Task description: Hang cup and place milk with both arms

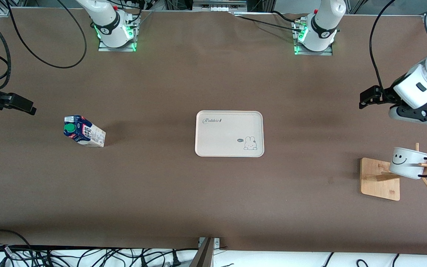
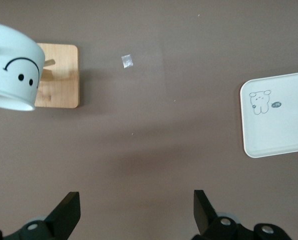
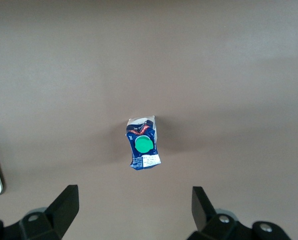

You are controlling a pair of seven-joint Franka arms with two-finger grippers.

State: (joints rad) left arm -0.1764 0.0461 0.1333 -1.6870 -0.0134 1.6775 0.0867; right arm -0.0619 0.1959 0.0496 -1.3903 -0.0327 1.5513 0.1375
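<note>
Looking down across a wide brown table, I see it mostly bare, with two white arms rising from bases along its robot-side edge. A cream tray printed with a small rabbit lies flat at the middle of the table, with nothing on it.

Toward the left arm's end, close to that edge of the table, stands a wooden rack with a square base and slanting pegs. The cup, white with a black smiley face, hangs on one peg by its black loop handle, tilted with its mouth pointing up toward the robot-side edge. A tiny pale scrap lies on the table near the rack's base in the left wrist view.

Toward the right arm's end stands the milk, a small carton with a dark blue top, a green cap and a cream body. It sits upright on the table, well apart from the tray, with open table between the two.

My left gripper hangs in the air over bare table near the left arm's end, between the rack and the robot-side edge; its fingers are spread apart and hold nothing. My right gripper hangs at the right arm's end edge, above the milk; its fingers are spread wide and hold nothing.
</note>
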